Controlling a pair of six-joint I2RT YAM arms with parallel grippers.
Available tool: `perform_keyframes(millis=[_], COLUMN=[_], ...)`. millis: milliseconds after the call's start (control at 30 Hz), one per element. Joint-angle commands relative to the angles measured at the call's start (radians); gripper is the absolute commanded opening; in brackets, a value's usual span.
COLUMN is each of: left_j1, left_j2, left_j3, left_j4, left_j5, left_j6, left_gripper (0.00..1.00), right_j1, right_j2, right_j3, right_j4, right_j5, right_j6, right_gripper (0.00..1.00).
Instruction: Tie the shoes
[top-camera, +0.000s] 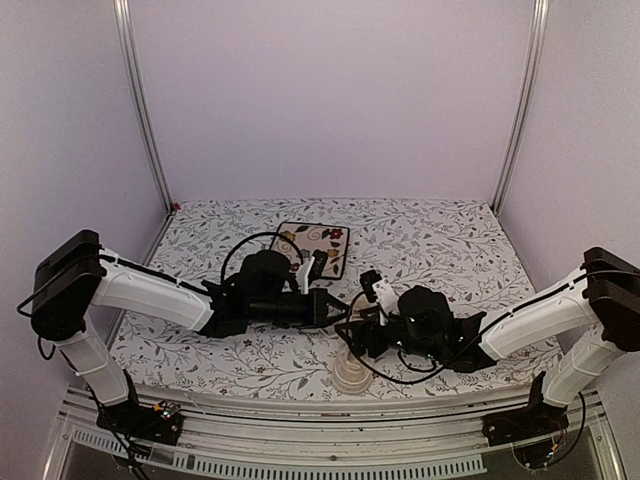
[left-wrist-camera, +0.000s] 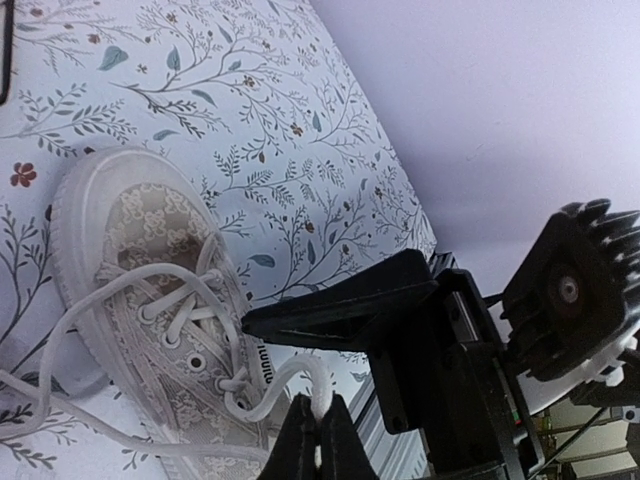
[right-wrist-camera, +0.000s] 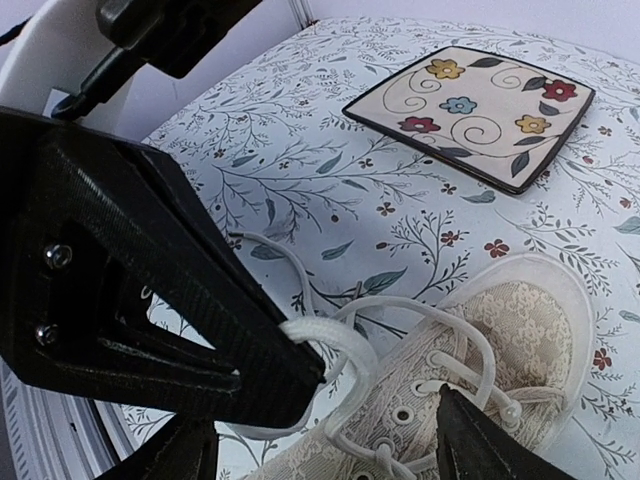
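**A:** Item one, task thing?
**B:** Shoe (top-camera: 352, 372): cream, low-top, patterned upper. It is lying on the floral counter (top-camera: 450, 240), on the near side of the plate (top-camera: 315, 247) and only slightly apart from it, toe end turned toward the plate.

**A:** Item two?
**B:** Lace (left-wrist-camera: 300, 375): cream, untied. Loose strands are trailing off the shoe onto the counter.

**A:** Item three?
**B:** Left fingers (left-wrist-camera: 295, 445): they are pressing together on a lace strand, over the middle of the shoe.

**A:** Item four?
**B:** Right fingers (right-wrist-camera: 150, 300): they are standing wide apart over the shoe, on the plate's near side. A lace loop is resting against one fingertip.

**A:** Item five?
**B:** Plate: square, dark rim, flowers and swirls. It is sitting flat on the counter.
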Motion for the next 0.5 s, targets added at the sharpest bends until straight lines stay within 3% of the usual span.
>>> perform_keyframes(millis=[0, 167, 300, 400, 467], left_j1=[0.008, 0.008, 0.008, 0.008, 0.008], left_j2=[0.014, 0.018, 0.021, 0.022, 0.023], left_j3=[0.022, 0.021, 0.020, 0.018, 0.018], left_j4=[-0.007, -0.009, -0.009, -0.006, -0.006], left_j5=[0.007, 0.007, 0.006, 0.004, 0.005], left_j6=[-0.021, -0.027, -0.032, -0.033, -0.032], left_gripper=[0.00, 0.00, 0.00, 0.00, 0.00], right_j1=[0.007, 0.007, 0.006, 0.007, 0.007], right_j2=[0.039, 0.071, 0.077, 0.072, 0.068], right_j3=[0.044, 0.073, 0.078, 0.072, 0.064], right_j4=[0.039, 0.045, 0.054, 0.048, 0.043], right_j5=[0.014, 0.046, 0.076, 0.092, 0.097], right_j6=[-0.019, -0.032, -0.026, -0.014, 0.004], right_gripper=[0.74, 0.60, 0.37, 0.14, 0.05])
